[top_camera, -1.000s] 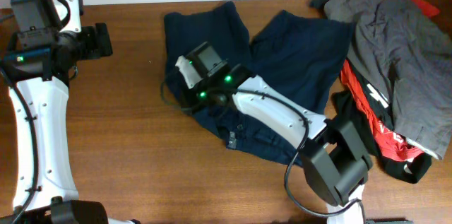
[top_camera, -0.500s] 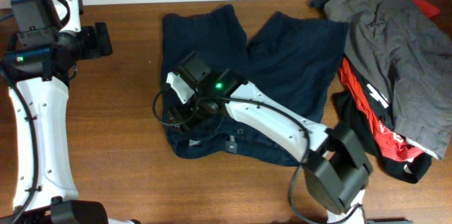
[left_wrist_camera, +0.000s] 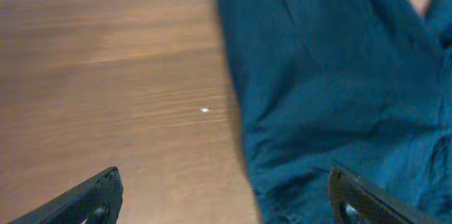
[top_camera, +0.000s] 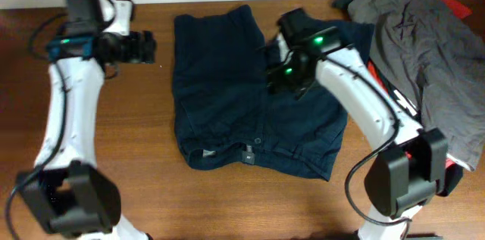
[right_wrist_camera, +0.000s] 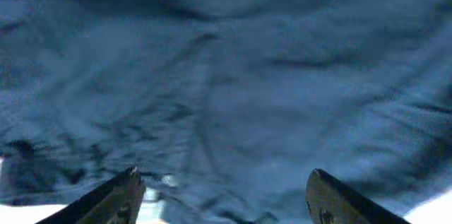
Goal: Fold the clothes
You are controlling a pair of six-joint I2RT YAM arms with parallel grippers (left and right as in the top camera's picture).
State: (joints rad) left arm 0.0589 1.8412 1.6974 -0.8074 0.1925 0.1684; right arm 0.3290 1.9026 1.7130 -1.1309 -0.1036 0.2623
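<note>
While one pair of navy shorts (top_camera: 220,81) lies spread | left fingers (left_wrist_camera: 92,197) wide, empty | right fingers (right_wrist_camera: 113,199) wide, empty

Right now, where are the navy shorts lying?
Overhead, the navy shorts lie spread mid-table, between the left gripper and the grey garment heaped at the right.

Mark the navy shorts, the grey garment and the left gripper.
navy shorts (top_camera: 220,88): overhead view, flat cloth of one leg.
grey garment (top_camera: 436,58): overhead view, its broad middle.
left gripper (top_camera: 151,47): overhead view, midway between its fingertips.
</note>
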